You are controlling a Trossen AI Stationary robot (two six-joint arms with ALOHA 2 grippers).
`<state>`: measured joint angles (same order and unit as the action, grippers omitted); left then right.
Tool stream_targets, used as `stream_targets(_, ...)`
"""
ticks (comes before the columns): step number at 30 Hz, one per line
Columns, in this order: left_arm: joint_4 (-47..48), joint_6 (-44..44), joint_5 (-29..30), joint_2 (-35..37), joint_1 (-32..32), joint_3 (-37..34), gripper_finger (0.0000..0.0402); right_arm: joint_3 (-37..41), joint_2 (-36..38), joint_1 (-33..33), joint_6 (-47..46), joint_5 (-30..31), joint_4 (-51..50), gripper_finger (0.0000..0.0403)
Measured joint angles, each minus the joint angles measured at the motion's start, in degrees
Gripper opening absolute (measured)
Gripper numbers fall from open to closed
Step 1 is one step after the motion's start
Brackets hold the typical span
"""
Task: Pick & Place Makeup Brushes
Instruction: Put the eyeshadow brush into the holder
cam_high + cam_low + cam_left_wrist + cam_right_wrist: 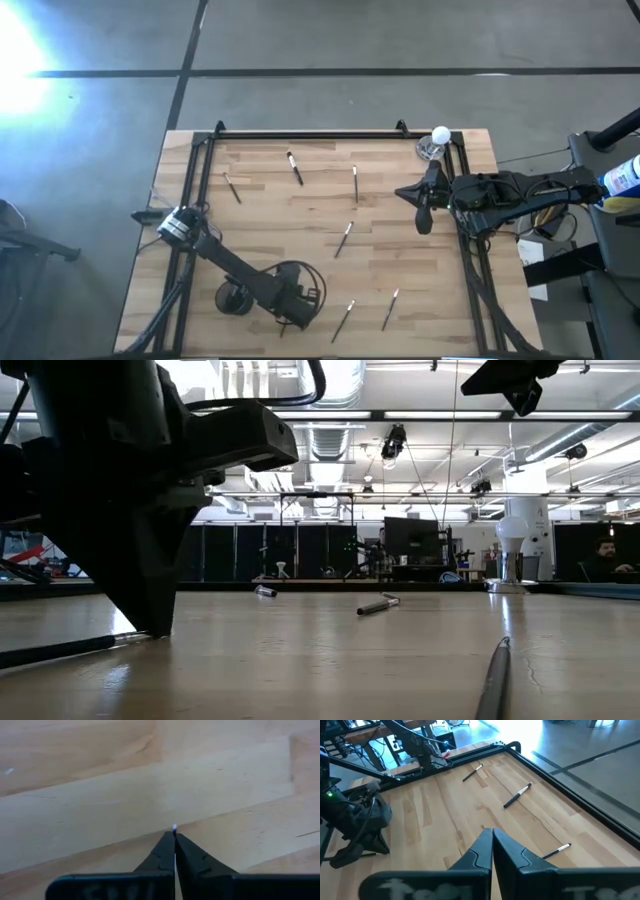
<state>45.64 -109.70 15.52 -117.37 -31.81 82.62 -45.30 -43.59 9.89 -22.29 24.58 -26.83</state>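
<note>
The left arm reaches from its base at the bench's left edge diagonally toward the near middle, its pincer [296, 318] pointed steeply down with the tips at the wood; the low view shows its dark bulk planted on the surface. In the left wrist view the two fingers [165, 855] are pressed together with only a thin slit between them, and a tiny pale speck sits at their tips — whether that is a brush end caught there I cannot tell. Just beside this arm, on its left, stands a dark round cup [235, 298].

The right arm lies folded along the bench's [300, 215] right edge, its pincer [424, 220] hanging above the wood and aimed left across the bench; its fingers [480, 852] are closed tight on nothing.

The makeup brushes lie scattered and well apart from one another — one at the far left [231, 187], a dark one with a pale end at the far middle [294, 167], one to its right [355, 183], one near the centre [343, 240], and two at the near edge [343, 320] [390, 309], right of the left pincer. In the low view one of them runs out of frame close to the camera [494, 680].

A white ball on a clear stand [436, 143] sits at the far right corner.
</note>
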Motion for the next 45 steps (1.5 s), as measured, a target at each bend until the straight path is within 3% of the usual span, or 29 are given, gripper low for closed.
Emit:
stream_targets(6, -1.4, 1.15, 13.93, 3.69, 0.45, -0.54, 0.0, 0.24, 0.01, 0.59, -0.36, -0.41, -0.04, 0.0008)
stream_targets(12, -6.55, 6.61, 23.89, 7.15, 0.93, -0.49, 0.0, 5.06, -0.02, 3.87, -6.25, -0.64, 3.21, 0.0008)
stream_targets(23, -20.73, 24.05, 37.61, 13.75, 3.85, -0.47, 0.0, 23.37, -5.35, 11.23, -26.64, -7.1, 43.47, 0.0017)
stream_targets(29, -33.12, 39.28, 40.53, 16.92, 6.65, -0.47, 0.0, 24.59, -11.95, 13.24, -30.37, -8.27, 56.35, 0.0069)
stream_targets(38, -50.6, 57.3, 39.74, 18.37, 10.52, -0.45, 0.0, 14.62, -22.62, 13.75, -29.19, -8.32, 55.8, 0.0166)
stream_targets(45, -54.2, 62.1, 39.35, 19.14, 11.25, -0.45, 0.0, 10.16, -27.9, 13.73, -28.8, -5.52, 55.73, 0.0181)
